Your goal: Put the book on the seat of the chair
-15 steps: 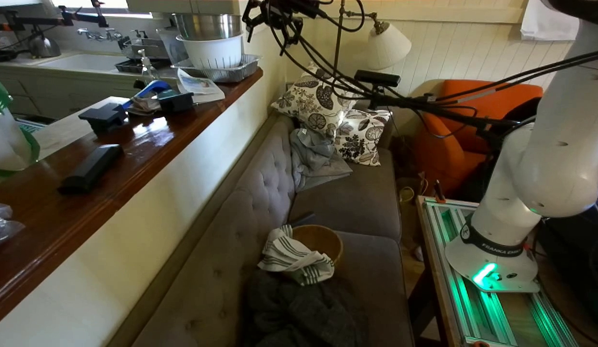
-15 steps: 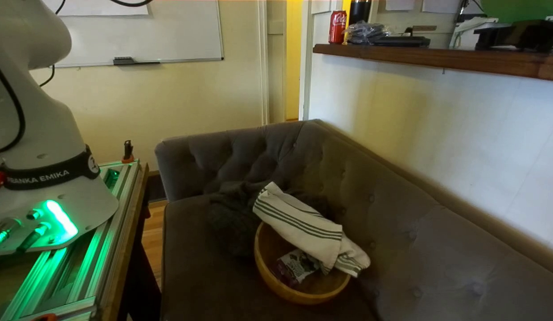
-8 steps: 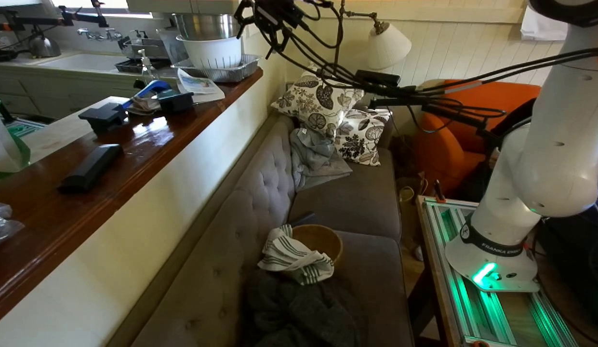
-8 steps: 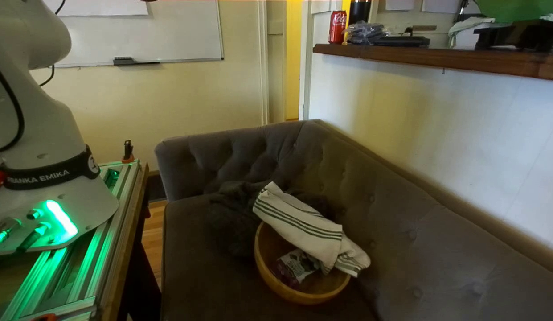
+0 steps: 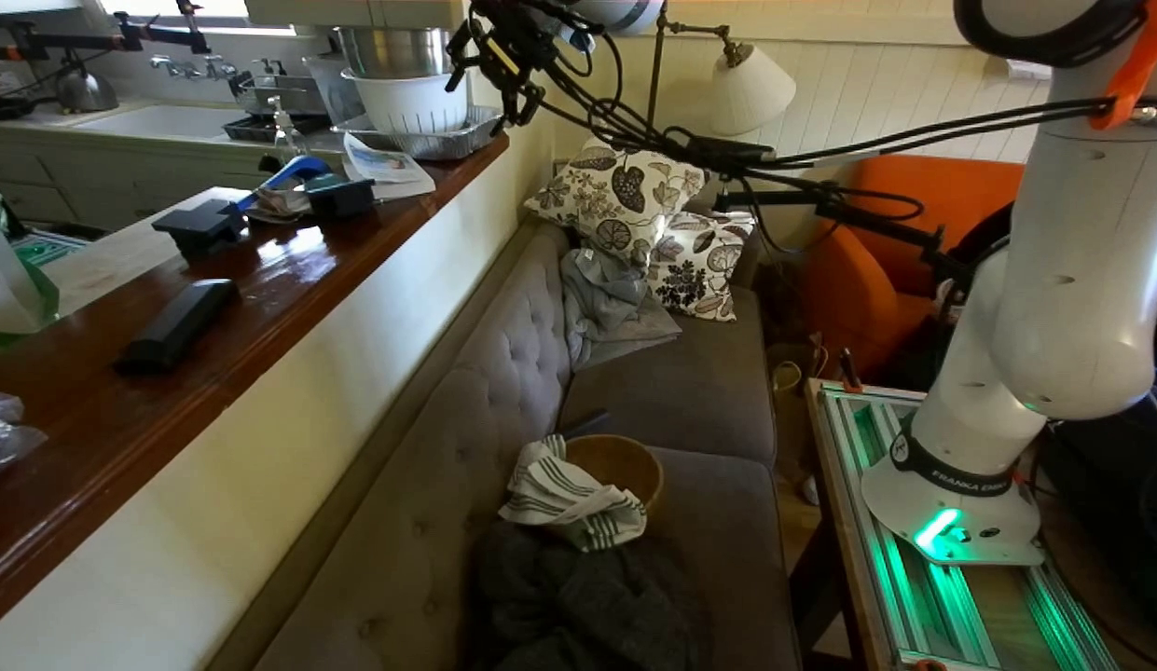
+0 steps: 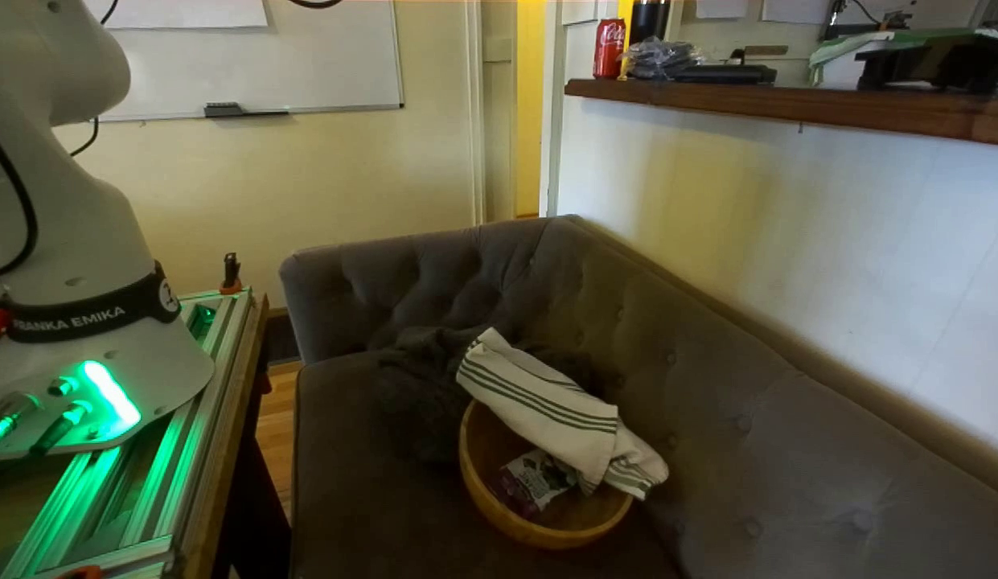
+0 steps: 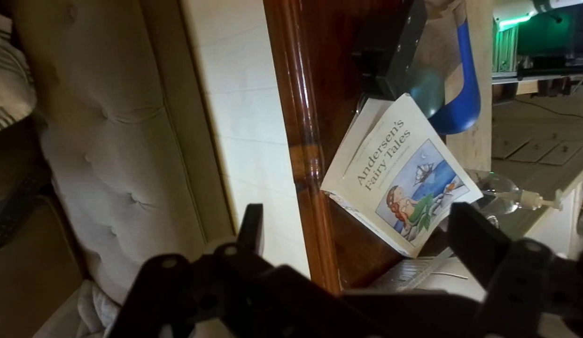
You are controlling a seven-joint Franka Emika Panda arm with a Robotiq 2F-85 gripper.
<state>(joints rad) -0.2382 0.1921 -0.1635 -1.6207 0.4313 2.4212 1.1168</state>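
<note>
The book (image 7: 404, 173), titled Andersen's Fairy Tales, lies face up on the brown wooden ledge (image 7: 333, 56) in the wrist view; in an exterior view it shows as a pale shape (image 5: 389, 170) near the ledge's far end. My gripper (image 5: 488, 93) is up above that far end, beside the stacked bowls. In the wrist view the gripper (image 7: 357, 213) is open and empty, its fingers apart, the book ahead of them and untouched. A grey couch with a seat (image 5: 681, 391) stands below the ledge; an orange armchair (image 5: 848, 298) stands behind. The gripper is out of view in an exterior view.
A blue ladle (image 7: 462, 103) and a black block (image 7: 390, 47) adjoin the book. A white colander (image 5: 406, 102) stands beyond it. A wooden bowl (image 6: 539, 527) with a striped cloth (image 6: 547, 402) sits on the couch. A lamp (image 5: 750, 89) and pillows (image 5: 695, 270) are behind.
My gripper has moved a little left and down in an exterior view, and tilted; the arm leans further left. A green thing behind the ledge has dropped lower.
</note>
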